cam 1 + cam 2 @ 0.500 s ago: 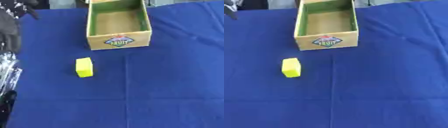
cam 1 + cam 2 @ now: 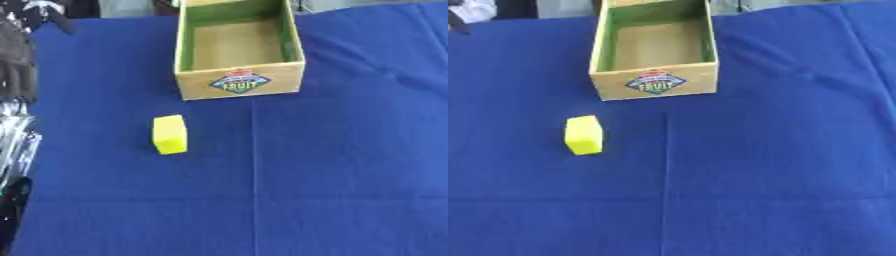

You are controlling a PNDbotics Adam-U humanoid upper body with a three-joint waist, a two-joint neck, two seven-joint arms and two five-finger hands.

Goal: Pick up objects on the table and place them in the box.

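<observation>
A small yellow block lies on the blue tablecloth, left of the middle. Beyond it, at the far centre, stands the open cardboard box with green inner walls and a "FRUIT" label on its front; nothing shows inside it. Along the left edge of the left eye view is my left arm, black and silver, with a dark mass that looks like the left hand well to the left of the block and apart from it. My right hand shows in neither view.
The blue cloth covers the whole table, with creases to the right of the box. Dark shapes stand past the far edge at the top left.
</observation>
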